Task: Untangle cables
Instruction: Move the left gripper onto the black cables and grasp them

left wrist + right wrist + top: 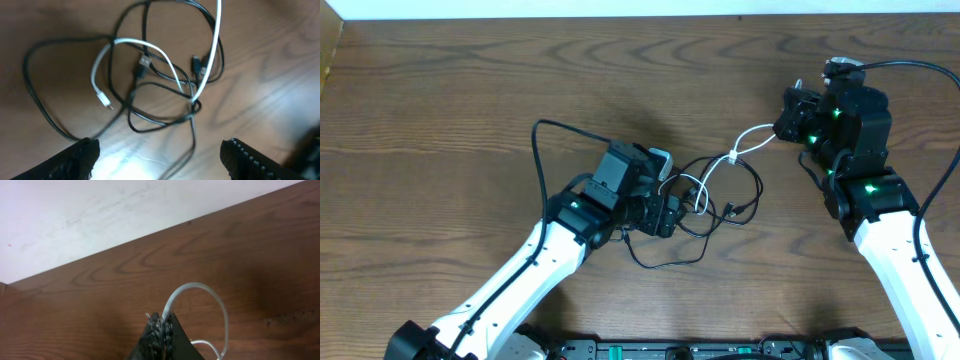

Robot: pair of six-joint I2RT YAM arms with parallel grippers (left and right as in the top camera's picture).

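One white cable (197, 284), end apparently inside right tool (161, 320)

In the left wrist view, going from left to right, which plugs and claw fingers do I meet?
Left claw finger → white plug → silver-tipped black plug → small black plug → right claw finger.

Brown table (280, 75), white cable (135, 43), black cable (150, 128)
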